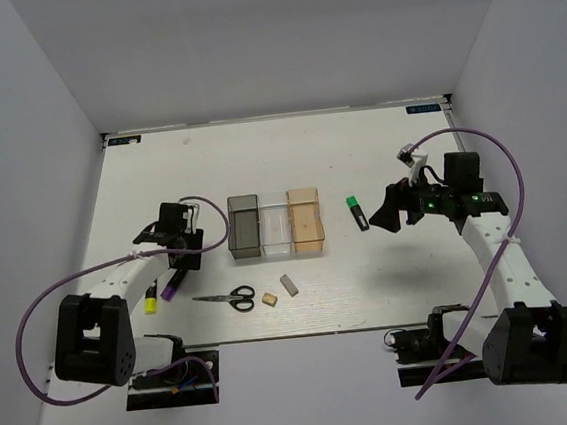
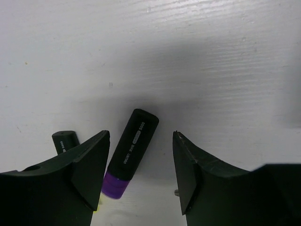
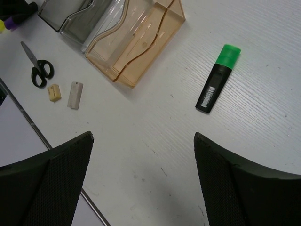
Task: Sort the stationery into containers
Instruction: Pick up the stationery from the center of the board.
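The purple highlighter lies on the table between the fingers of my left gripper, close to the left finger, with a gap to the right one. The jaws stand open and nothing is gripped. In the top view the left gripper hovers over the purple highlighter, with the yellow highlighter beside it. My right gripper is wide open and empty, just right of the green highlighter. The dark grey, clear and amber containers stand in a row mid-table.
In front of the containers lie black-handled scissors, a tan block and a grey eraser. The right wrist view shows the green highlighter ahead, the amber container and the table's near edge at lower left.
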Robot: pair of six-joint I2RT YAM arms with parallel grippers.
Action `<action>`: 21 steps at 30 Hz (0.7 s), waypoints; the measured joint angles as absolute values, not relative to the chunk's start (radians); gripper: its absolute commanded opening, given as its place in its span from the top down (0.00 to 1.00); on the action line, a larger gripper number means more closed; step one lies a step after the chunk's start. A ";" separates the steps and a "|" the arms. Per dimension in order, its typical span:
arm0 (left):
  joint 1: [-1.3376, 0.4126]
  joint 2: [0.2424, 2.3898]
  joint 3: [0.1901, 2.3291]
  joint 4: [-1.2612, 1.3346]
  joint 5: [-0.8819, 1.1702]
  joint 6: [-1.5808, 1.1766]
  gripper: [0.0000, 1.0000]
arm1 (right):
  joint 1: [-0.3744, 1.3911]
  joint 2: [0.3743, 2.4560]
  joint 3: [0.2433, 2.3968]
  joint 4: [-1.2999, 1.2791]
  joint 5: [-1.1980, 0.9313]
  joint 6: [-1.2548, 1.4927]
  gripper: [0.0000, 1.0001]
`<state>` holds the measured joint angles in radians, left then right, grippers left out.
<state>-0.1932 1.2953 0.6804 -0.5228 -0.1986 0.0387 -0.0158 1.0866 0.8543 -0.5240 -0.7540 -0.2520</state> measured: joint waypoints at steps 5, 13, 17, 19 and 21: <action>-0.184 1.362 0.680 -0.525 -0.193 0.057 0.33 | -0.018 1.071 0.854 -0.524 -0.766 -0.263 0.11; -0.135 1.382 0.677 -0.512 -0.152 0.067 0.48 | -0.019 1.061 0.854 -0.524 -0.767 -0.270 0.10; -0.120 1.396 0.677 -0.492 -0.137 0.072 0.65 | -0.019 1.058 0.853 -0.524 -0.767 -0.270 0.10; -0.120 1.400 0.677 -0.484 -0.138 0.077 0.73 | -0.020 1.055 0.853 -0.524 -0.767 -0.270 0.10; -0.117 1.401 0.677 -0.480 -0.137 0.078 0.77 | -0.020 1.051 0.853 -0.524 -0.767 -0.270 0.10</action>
<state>-0.1173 1.4014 0.6769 -0.4805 -0.1368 0.0776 -0.0204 1.0512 0.8532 -0.5243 -0.7670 -0.2695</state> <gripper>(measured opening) 0.393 0.904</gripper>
